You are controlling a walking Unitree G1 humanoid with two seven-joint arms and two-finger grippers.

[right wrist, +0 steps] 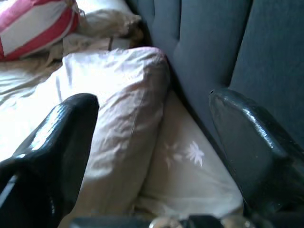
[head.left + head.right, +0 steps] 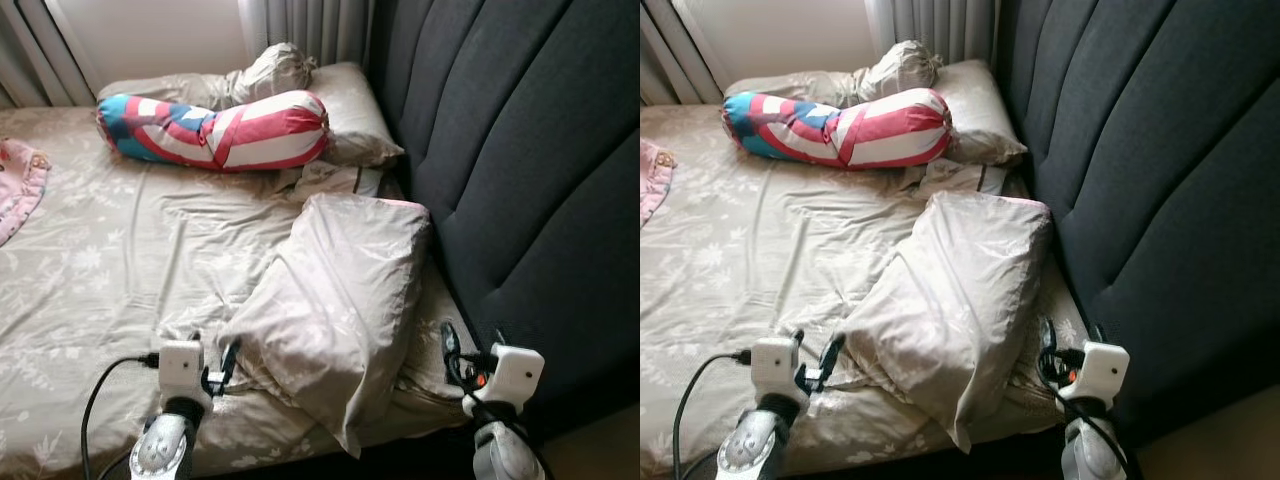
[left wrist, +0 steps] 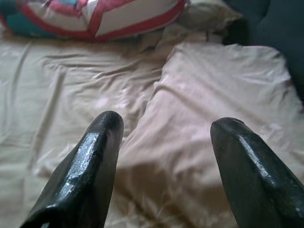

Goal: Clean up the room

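A beige pillow [image 2: 335,295] lies crooked on the bed [image 2: 110,270], near the edge closest to the robot and just beside the dark padded headboard [image 2: 530,170], one corner hanging over that near edge. The left gripper [image 3: 164,156] hovers low at the near edge of the bed, just beside the pillow's left side, its two black fingers [image 3: 90,166] spread apart with nothing between them. The right gripper [image 1: 152,156] hovers at the bed's near corner by the headboard, on the pillow's other side, its fingers [image 1: 256,152] likewise wide apart and holding nothing; its wrist view looks along the gap between pillow and headboard. At the far edge of the bed a red, white and blue bolster [image 2: 215,130] lies across the rumpled floral sheet [image 2: 130,230], with two more beige pillows [image 2: 345,110] behind it against the grey curtain [image 2: 300,25]. A pink cloth [image 2: 18,185] rests at the bed's left edge
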